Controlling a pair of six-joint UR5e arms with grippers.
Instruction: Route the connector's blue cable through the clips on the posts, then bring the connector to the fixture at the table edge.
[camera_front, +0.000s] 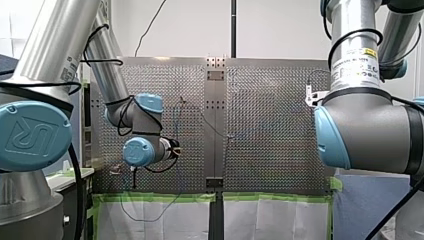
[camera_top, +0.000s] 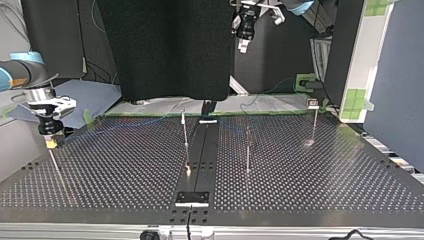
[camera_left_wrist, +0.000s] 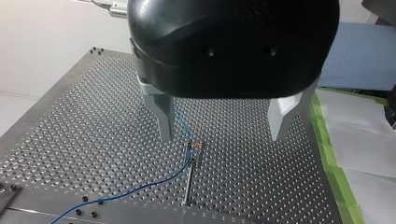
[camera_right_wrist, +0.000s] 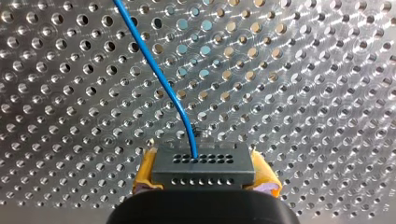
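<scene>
1. Front view: my left arm (camera_front: 142, 130) reaches over the left part of the table (camera_front: 270, 125). The blue cable (camera_front: 175, 116) shows only faintly just right of it. I cannot tell either tool's state here.
2. Top view: my right tool (camera_top: 51, 142) hangs low at the far left, yellow pads clenched on something small, just above a thin post (camera_top: 54, 162). My left tool (camera_top: 243, 46) is raised high over the far middle. The fixture (camera_top: 192, 197) is that thin post at the left table edge, right under my right tool.
3. Left wrist view: my left tool's metal fingers (camera_left_wrist: 164, 119) stand released, holding nothing. Below them the cable meets a clip (camera_left_wrist: 196, 146) atop a post and seems seated in it.
4. Right wrist view: my right tool's pads (camera_right_wrist: 264, 170) grasp the connector (camera_right_wrist: 203, 165), and the cable leaves its face over the table. Routing looks to be done, with delivery now under way. The next move calls for setting the connector in the fixture below my right tool and releasing it.
</scene>
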